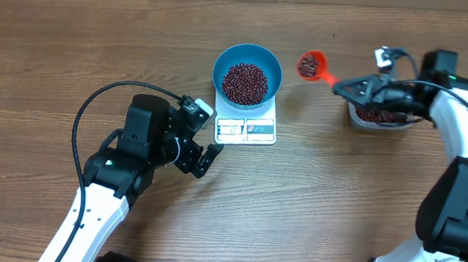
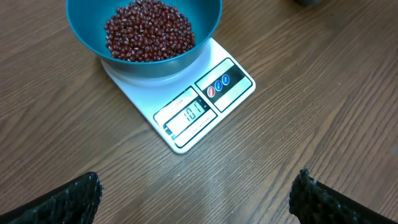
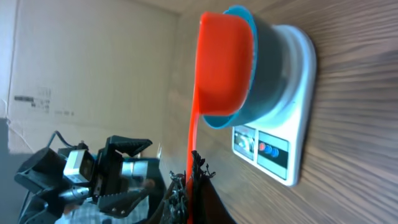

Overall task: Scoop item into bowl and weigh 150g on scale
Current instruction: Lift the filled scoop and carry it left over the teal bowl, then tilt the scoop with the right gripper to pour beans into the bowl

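Observation:
The blue bowl (image 1: 247, 72) stands on the white scale (image 1: 247, 129) and holds a heap of dark red beans (image 1: 245, 82). In the left wrist view the bowl (image 2: 155, 65), its beans (image 2: 149, 31) and the scale (image 2: 186, 118) are close ahead. My left gripper (image 1: 199, 160) (image 2: 199, 193) is open over bare table just in front of the scale. My right gripper (image 1: 348, 88) (image 3: 189, 180) is shut on the handle of an orange scoop (image 1: 310, 66) (image 3: 224, 62). The scoop carries beans and hangs right of the bowl (image 3: 267, 68).
A clear plastic container (image 1: 375, 116) with more beans sits under my right arm at the right. Behind the table rises a cardboard wall (image 3: 93, 62). My left arm (image 1: 134, 140) and its cable occupy the table left of the scale.

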Available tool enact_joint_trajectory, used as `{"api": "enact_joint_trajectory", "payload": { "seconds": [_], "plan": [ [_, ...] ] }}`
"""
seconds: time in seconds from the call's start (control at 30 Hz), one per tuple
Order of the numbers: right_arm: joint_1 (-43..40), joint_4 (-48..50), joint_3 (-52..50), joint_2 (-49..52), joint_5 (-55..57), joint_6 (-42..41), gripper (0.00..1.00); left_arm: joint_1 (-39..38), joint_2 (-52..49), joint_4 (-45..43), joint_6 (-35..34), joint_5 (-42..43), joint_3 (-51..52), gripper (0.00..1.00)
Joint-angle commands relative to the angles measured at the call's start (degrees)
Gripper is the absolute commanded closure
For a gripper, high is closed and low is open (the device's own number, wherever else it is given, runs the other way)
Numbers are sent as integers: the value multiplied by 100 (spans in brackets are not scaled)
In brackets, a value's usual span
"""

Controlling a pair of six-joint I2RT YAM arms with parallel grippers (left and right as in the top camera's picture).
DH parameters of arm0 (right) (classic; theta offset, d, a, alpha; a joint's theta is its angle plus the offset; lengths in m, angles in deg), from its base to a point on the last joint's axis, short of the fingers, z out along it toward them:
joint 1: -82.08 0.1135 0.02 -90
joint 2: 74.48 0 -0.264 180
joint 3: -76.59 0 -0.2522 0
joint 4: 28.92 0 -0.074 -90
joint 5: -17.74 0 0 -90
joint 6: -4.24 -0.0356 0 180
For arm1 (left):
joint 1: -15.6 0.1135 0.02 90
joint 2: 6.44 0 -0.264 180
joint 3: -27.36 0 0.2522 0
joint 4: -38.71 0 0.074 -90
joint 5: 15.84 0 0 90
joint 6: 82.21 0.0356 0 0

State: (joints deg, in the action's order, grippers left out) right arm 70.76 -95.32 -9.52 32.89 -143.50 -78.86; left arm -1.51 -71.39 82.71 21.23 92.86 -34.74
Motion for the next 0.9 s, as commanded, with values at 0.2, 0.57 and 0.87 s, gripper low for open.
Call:
{"api": "enact_joint_trajectory", "payload": {
  "seconds": [0.2, 0.57, 0.87],
  "plan": [
    [1062, 457, 476, 11, 935, -1366, 96, 31, -31, -7, -79, 39, 22, 0],
    [2214, 400, 1259, 11, 2684, -1464, 96, 31, -31, -7, -79, 39, 22, 0],
    [2933, -201, 2000, 11, 4776, -1480, 96, 31, -31, -7, -79, 39, 24, 1]
  ]
}}
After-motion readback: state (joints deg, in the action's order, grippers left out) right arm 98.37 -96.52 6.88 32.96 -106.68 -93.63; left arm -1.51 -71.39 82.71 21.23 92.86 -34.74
